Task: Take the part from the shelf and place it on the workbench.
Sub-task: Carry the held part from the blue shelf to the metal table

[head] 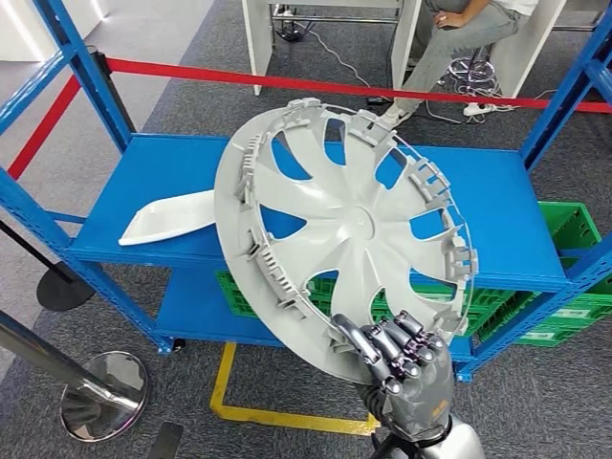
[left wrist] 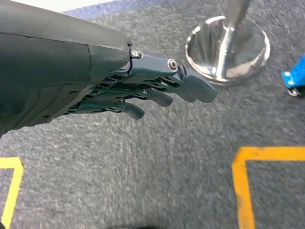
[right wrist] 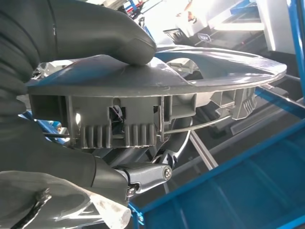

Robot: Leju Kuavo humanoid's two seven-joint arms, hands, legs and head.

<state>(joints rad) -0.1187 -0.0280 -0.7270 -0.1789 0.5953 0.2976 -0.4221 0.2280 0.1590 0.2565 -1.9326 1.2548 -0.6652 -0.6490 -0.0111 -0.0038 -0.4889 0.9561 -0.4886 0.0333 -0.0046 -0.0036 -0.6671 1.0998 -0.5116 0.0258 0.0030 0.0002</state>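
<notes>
Wheel cover is off the blue shelf, we grip it by the rim.
Our right hand [head: 404, 368] clamps the near rim of the grey wheel cover [head: 342, 225], thumb on one face, fingers [right wrist: 144, 174] under the clip ring; it hangs tilted above the blue shelf [head: 505, 220]. Left hand [left wrist: 158, 90] holds nothing, fingers straight, over carpet. We judge it light, stiff plastic but wide; one-edge hold invites swing, clips look brittle.
</notes>
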